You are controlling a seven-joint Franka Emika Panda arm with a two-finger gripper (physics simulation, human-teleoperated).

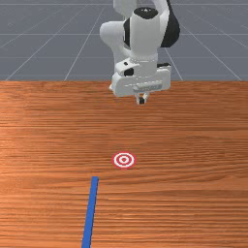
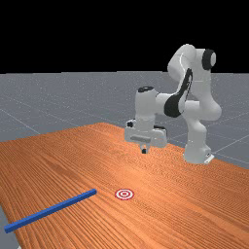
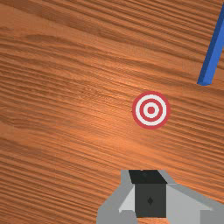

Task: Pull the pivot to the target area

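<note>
Above the bench, a closed hand; well apart from it, a blue bar beyond the target

Over the arm's side of the bench (image 1: 193, 138), the hand (image 1: 141, 101) hangs in the air, touching nothing, its fingers (image 3: 150, 200) drawn together into one narrow dark tip. No seam between them can be made out. The front view cuts off the upper part of the arm (image 2: 200, 131) at its top edge; the far view has it whole, down to its base beside the bench.

Outward from the hand lies the target (image 1: 124, 160), flat on the wood, red and white rings around a red centre, fully exposed. Farther out, near the target but apart from it, the blue bar (image 2: 51, 210) rests on the bench. The front view's bottom edge and the wrist view's border both cut the bar short, while the far view shows its full length. Whether its outer end overhangs the bench's edge is hard to tell.

Orange-brown grain streaks the wood. Around it spreads a grey floor (image 2: 29, 104) with pale grid lines, under a black background.

Straight and slim, the bar has its long axis running outward from the arm's side, slightly aslant. Its inner end points back toward the arm's side, passing to the front view's left of the target.
</note>
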